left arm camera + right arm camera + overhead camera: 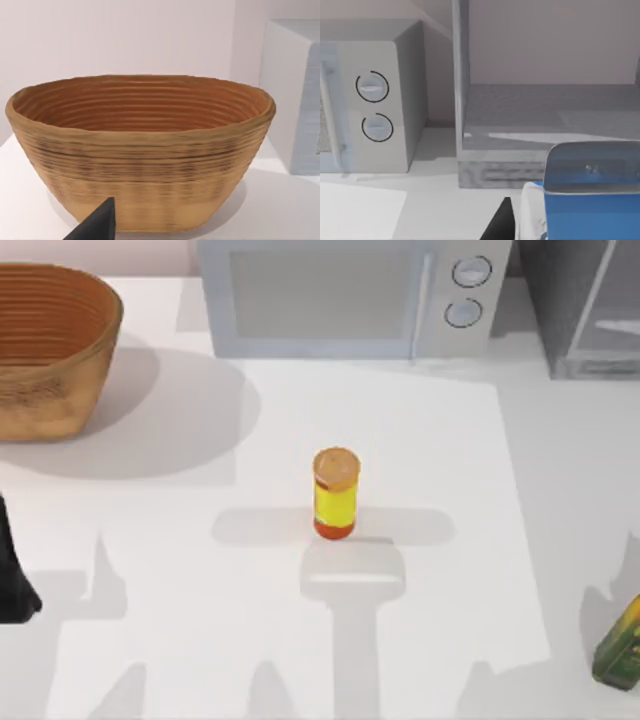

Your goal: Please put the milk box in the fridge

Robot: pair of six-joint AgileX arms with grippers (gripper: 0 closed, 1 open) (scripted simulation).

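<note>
Right wrist view: the milk box [585, 195] is seen right at the right end effector [520, 227], apparently held, though the finger closure cannot be told. The fridge [530, 125] lies straight ahead with its cavity open, near the box, beside the microwave [370, 100]. The left arm is parked by the basket [140, 150].

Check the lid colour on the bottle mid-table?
Orange-tan lid on the yellow bottle, with an orange-red base band. Top view shows it best.
</note>
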